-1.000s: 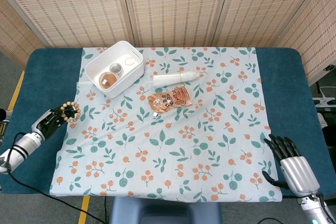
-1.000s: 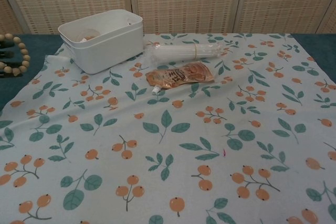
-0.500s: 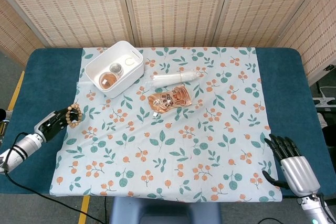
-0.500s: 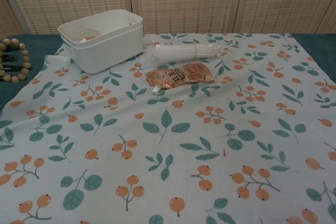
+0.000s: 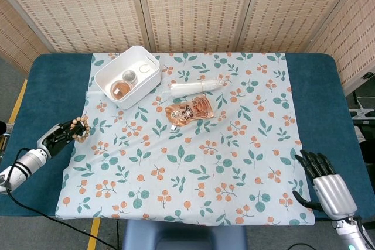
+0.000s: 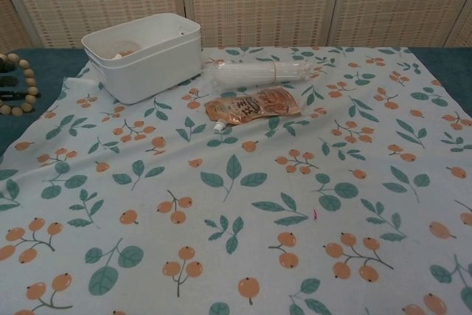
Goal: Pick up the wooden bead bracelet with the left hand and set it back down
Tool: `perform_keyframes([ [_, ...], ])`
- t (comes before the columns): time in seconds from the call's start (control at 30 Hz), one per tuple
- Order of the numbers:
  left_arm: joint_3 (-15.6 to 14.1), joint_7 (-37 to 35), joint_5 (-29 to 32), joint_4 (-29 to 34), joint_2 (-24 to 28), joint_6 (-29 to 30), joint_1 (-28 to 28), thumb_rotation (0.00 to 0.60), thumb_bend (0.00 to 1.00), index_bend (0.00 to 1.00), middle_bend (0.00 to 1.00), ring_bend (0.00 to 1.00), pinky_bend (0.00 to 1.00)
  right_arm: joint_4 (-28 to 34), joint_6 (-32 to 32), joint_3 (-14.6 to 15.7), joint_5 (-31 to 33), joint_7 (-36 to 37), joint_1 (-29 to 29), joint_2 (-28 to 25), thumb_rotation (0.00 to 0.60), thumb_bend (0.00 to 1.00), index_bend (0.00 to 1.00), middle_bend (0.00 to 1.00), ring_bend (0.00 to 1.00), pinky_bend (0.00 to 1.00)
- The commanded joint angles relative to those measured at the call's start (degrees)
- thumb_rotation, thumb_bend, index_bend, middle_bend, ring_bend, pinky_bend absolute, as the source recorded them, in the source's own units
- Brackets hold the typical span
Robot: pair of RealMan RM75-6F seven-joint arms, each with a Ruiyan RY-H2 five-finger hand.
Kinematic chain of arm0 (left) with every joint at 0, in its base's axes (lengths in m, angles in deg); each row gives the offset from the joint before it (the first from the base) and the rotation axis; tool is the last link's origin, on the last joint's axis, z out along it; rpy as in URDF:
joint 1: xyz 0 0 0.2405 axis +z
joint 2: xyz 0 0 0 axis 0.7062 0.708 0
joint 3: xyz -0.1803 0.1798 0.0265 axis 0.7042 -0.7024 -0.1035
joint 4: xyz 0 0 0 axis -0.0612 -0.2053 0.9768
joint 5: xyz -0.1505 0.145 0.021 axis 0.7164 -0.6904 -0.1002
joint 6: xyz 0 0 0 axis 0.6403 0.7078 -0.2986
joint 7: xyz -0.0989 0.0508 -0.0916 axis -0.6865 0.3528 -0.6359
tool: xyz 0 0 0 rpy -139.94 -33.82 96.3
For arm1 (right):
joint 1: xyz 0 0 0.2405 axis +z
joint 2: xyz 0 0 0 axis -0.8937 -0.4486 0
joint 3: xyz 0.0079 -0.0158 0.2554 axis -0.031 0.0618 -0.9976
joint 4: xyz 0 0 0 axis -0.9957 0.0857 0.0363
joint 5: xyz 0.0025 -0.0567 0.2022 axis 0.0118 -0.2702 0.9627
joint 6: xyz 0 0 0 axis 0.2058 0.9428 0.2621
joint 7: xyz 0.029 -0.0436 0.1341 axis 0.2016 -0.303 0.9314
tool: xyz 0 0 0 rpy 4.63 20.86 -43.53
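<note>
Wooden bead bracelet [image 5: 79, 128] matt; box [image 5: 127, 76] smooth plastic; tablecloth [image 5: 193, 162] cloth.

A folding screen [image 5: 193, 7] of pale woven reed panels in light frames stands behind the worktop [image 5: 316, 86], closing off the whole back of the scene. The worktop has a dark teal covering, with a light cloth [image 5: 246, 162] printed with green leaves and orange berries spread over its middle. Grey floor [image 5: 12, 80] shows at the left, crossed by a yellow line [image 5: 17, 100]. The light is even and soft.
</note>
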Motion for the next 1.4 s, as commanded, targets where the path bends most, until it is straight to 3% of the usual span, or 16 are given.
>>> perform_keyframes([
  [0.03, 0.01, -0.13, -0.15, 0.27, 0.06, 0.26, 0.15, 0.543, 0.48, 0.53, 0.64, 0.24, 0.01, 0.00, 0.00, 0.02, -0.03, -0.03, -0.01, 0.00, 0.457, 0.24, 0.00, 0.00, 0.00, 0.00],
  [0.2, -0.15, -0.94, -0.19, 0.48, 0.12, 0.46, 0.19, 0.367, 0.47, 0.56, 0.65, 0.24, 0.01, 0.04, -0.02, 0.04, 0.00, -0.08, -0.02, -0.03, 0.458, 0.24, 0.00, 0.00, 0.00, 0.00],
  [0.5, -0.17, -0.41, -1.14, 0.87, 0.16, 0.68, 0.13, 0.313, 0.60, 0.56, 0.65, 0.24, 0.01, 0.06, 0.32, -0.04, -0.03, 0.07, -0.12, -0.13, 0.457, 0.24, 0.00, 0.00, 0.00, 0.00],
  [0.67, 0.01, 0.04, -1.49, 1.38, 0.11, 0.95, 0.36, 0.354, 0.71, 0.57, 0.65, 0.24, 0.01, 0.14, 0.62, -0.04, -0.14, 0.23, -0.24, -0.25, 0.457, 0.24, 0.00, 0.00, 0.00, 0.00],
  [0.8, 0.27, 0.64, -1.81, 1.94, 0.11, 1.07, 0.66, 0.393, 0.74, 0.56, 0.65, 0.24, 0.01, 0.13, 0.89, -0.03, -0.28, 0.36, -0.34, -0.33, 0.457, 0.24, 0.00, 0.00, 0.00, 0.00],
  [0.97, 0.58, 1.96, -2.49, 2.59, 0.05, 1.16, 1.05, 0.559, 0.80, 0.56, 0.65, 0.24, 0.01, 0.13, 1.22, 0.00, -0.51, 0.62, -0.46, -0.46, 0.457, 0.24, 0.00, 0.00, 0.00, 0.00],
  [1.03, 0.54, 2.63, -2.89, 2.67, 0.15, 0.53, 1.09, 0.590, 0.86, 0.55, 0.64, 0.24, 0.00, 0.13, 1.35, -0.01, -0.56, 0.73, -0.50, -0.51, 0.457, 0.24, 0.00, 0.00, 0.00, 0.00],
  [1.17, 0.44, 2.70, -2.73, 2.51, 0.11, -0.37, 1.00, 0.600, 0.99, 0.49, 0.59, 0.21, 0.00, 0.10, 1.35, 0.04, -0.66, 0.78, -0.52, -0.56, 0.458, 0.24, 0.00, 0.00, 0.00, 0.00],
  [1.4, 0.78, 3.34, -2.56, 2.82, -0.03, -1.07, 1.20, 0.599, 1.00, 0.47, 0.56, 0.19, 0.00, 0.06, 1.52, -0.01, -0.63, 0.88, -0.62, -0.63, 0.457, 0.24, 0.00, 0.00, 0.00, 0.00],
])
